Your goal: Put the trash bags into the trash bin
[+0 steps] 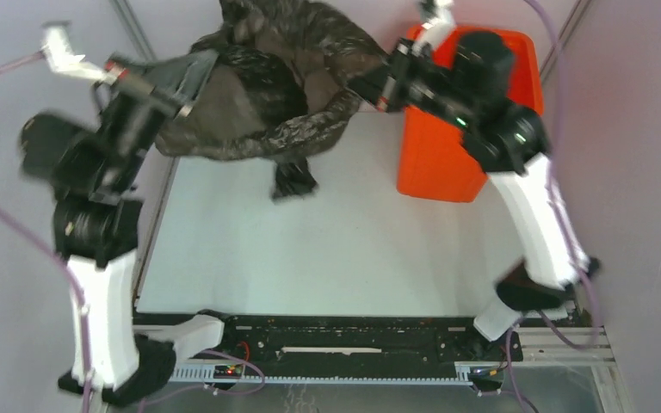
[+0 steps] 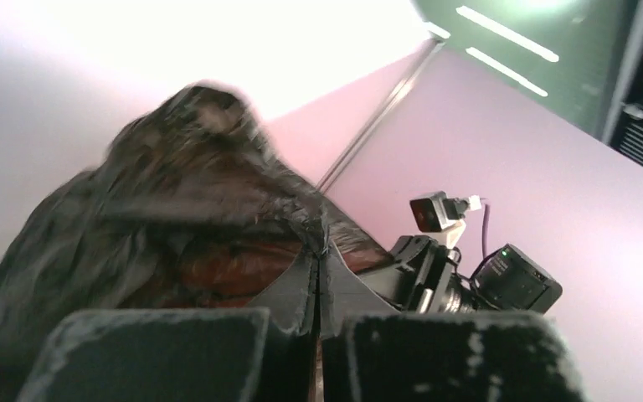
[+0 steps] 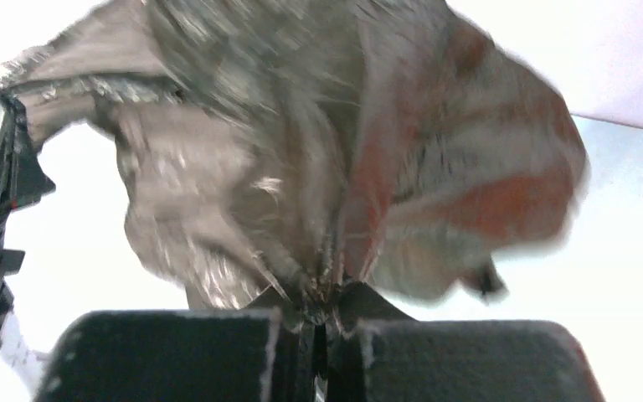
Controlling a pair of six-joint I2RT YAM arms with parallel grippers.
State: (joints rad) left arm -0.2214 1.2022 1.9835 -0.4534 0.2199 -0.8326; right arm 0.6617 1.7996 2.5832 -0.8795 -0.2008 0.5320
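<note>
The left gripper (image 1: 196, 70) and the right gripper (image 1: 367, 89) both are closed tightly on the black trash bag (image 1: 262, 95), which is stretched between them beside the orange trash bin (image 1: 435, 159).

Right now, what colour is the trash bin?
The trash bin is plain bright orange, clearest in the top external view.

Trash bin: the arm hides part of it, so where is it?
Top view: the trash bin stands far right on the table, partly under the right arm, right of the trash bag.

Robot lab cell: white table (image 1: 336, 249), plain partition walls (image 1: 645, 172), purple cables (image 1: 4, 67), ceiling strip lights (image 2: 506, 33).
</note>
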